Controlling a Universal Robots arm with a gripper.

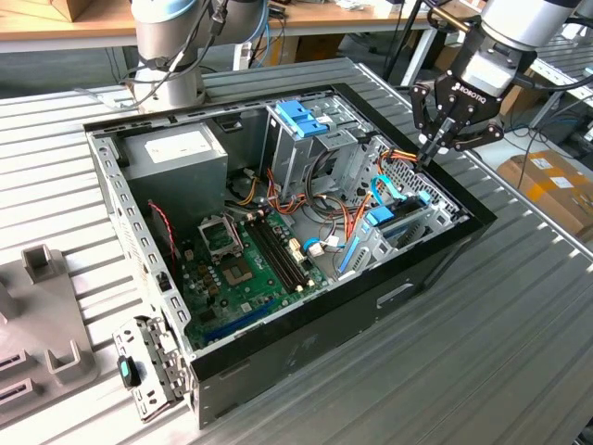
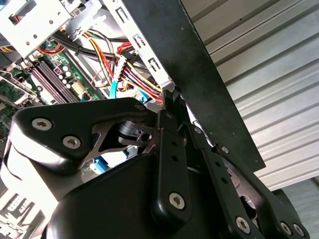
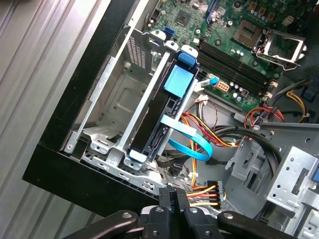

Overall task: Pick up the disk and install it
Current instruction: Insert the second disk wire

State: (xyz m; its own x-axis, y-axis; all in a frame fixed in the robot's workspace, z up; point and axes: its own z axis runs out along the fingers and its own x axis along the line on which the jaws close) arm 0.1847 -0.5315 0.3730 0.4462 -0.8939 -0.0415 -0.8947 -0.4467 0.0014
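While the gripper (image 1: 433,146) hangs with fingers nearly closed on something thin over the case (image 1: 408,278) corner at the exterior view's right, the first wrist view shows the disk (image 3: 159,112) seated upright in its bay by the case wall, and the second wrist view shows the fingertips (image 2: 172,97) near the case edge.

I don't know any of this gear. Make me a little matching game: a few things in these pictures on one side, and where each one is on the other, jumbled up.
Things:
1. gripper
2. disk
3. power supply
4. motherboard

Places:
A. flat on the floor of the open computer case
B. standing in a bay by the case's front wall
C. in the case's far corner, on the exterior view's left
D. above the case's edge, on the exterior view's right

Pairs: 1-D, 2-B, 3-C, 4-A
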